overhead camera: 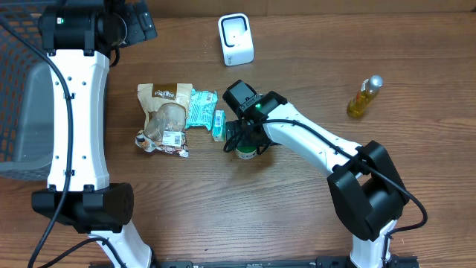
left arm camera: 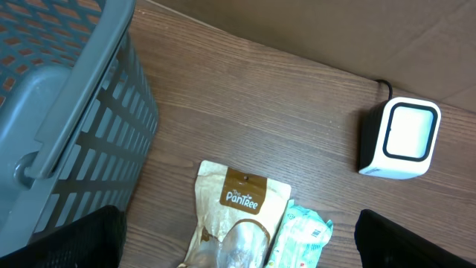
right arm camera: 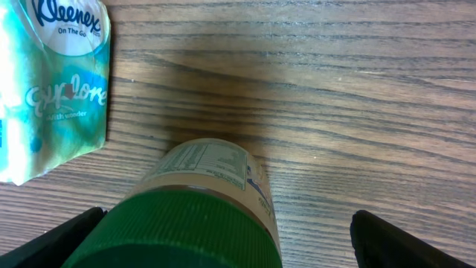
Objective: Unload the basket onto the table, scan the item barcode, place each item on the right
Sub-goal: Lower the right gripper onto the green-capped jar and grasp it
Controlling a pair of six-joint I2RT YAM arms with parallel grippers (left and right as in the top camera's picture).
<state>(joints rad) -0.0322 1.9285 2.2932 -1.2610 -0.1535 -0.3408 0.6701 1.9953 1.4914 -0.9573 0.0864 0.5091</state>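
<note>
Right gripper (right arm camera: 227,219) hanging over jar (right arm camera: 212,167) with green lid. Jaws standing wide, jar sitting between them, gap showing on one side, nothing being squeezed. Jar standing upright near middle of table. Tissue pack (overhead camera: 201,108) lying at 10 o'clock from jar, snack bag (overhead camera: 163,119) lying just past it. White scanner (overhead camera: 236,39) sitting at 12 o'clock, well apart. Oil bottle (overhead camera: 364,97) sitting at 2 o'clock. Left gripper (left arm camera: 239,246) hanging wide, holding nothing, near basket (left arm camera: 59,112).
</note>
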